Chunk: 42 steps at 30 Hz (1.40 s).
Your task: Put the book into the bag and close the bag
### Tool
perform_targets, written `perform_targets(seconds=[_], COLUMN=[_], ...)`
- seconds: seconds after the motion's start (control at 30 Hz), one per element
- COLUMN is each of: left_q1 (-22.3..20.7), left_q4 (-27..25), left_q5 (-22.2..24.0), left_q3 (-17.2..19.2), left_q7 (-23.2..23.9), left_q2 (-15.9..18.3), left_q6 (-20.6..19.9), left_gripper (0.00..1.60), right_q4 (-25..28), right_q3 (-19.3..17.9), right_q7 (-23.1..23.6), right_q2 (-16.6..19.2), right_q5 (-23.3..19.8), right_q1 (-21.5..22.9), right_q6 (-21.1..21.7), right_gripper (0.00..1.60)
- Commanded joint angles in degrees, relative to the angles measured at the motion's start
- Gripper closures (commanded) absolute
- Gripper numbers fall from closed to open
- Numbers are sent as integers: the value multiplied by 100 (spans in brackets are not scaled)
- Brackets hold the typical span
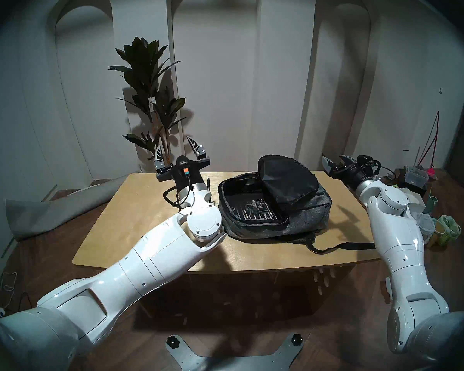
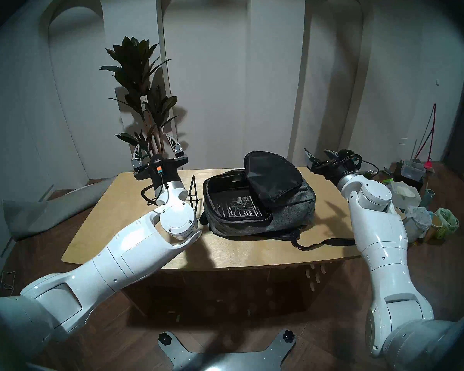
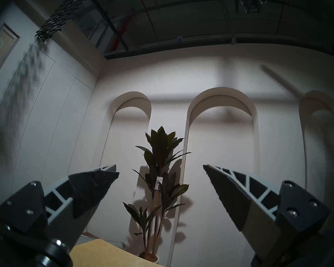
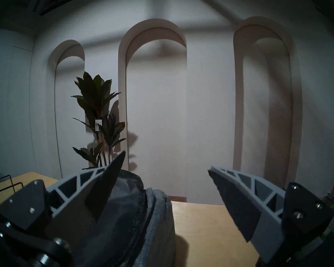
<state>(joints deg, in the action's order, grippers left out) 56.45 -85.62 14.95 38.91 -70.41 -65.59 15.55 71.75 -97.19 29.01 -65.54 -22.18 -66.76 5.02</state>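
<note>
One grey backpack (image 1: 303, 209) lies on the wooden table (image 1: 145, 228), main compartment unzipped, black-lined flap (image 1: 287, 180) folded back toward 1 o'clock. One book (image 1: 255, 209) lies flat inside the opening, black cover with pale print showing, its right part hidden under the flap. Two arms, both empty-handed. Left gripper (image 1: 176, 151) raised at 10 o'clock of the bag, tilted upward, fingers spread wide apart, nothing between them. Right gripper (image 1: 332, 161) at 2 o'clock of the bag, level, fingers also spread, holding nothing. Right head view shows the black wire stand (image 2: 193, 193) just left of the bag; in the left head view the left wrist covers most of it. Left wrist view (image 3: 160, 168) sees only wall, one potted plant (image 3: 158, 183), a table corner; no bag. Right wrist view (image 4: 166, 164) catches the flap and grey bag side (image 4: 154, 222) behind its left finger; book hidden there. One black strap (image 1: 343, 246) trails toward 4 o'clock. Clutter on the floor at right too small to name.
</note>
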Motion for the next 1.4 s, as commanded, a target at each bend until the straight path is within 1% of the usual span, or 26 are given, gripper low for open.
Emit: perform_targets(seconds=[0.0, 0.27, 0.3, 0.37, 0.43, 0.47, 0.5, 0.83, 1.13, 1.37], left_q1=[-23, -11, -11, -10, -6, 10, 10, 70, 143, 187], left_q4=[-218, -400, -400, -471, -484, -548, -548, -903, -1193, -1432], left_q5=[-78, -80, -80, -77, -77, -77, -77, -50, -2, 74], left_q3=[52, 70, 70, 71, 67, 52, 52, 16, -24, -48], left_q7=[218, 466, 466, 555, 575, 663, 663, 1092, 1562, 2001], left_q2=[533, 969, 969, 1101, 1126, 1245, 1245, 1743, 2200, 2571], left_q6=[-99, -229, -229, -264, -273, -308, -308, -451, -591, -692], left_gripper=[0, 0, 0, 0, 0, 0, 0, 0, 0, 0], right_q4=[421, 773, 773, 902, 927, 1034, 1034, 1534, 1773, 1799], right_q3=[32, 44, 44, -31, -53, -119, -119, -348, -433, -421], right_q7=[65, 93, 93, 70, 63, 39, 39, -91, -245, -361], right_q2=[61, 180, 180, 244, 264, 319, 319, 465, 592, 609], right_q5=[18, 30, 30, 20, 19, 27, 27, 64, 146, 207], right_q1=[-84, -161, -161, -147, -135, -122, -122, -218, -227, -349], right_q6=[65, 205, 205, 246, 255, 293, 293, 480, 944, 1486], right_gripper=[0, 0, 0, 0, 0, 0, 0, 0, 0, 0])
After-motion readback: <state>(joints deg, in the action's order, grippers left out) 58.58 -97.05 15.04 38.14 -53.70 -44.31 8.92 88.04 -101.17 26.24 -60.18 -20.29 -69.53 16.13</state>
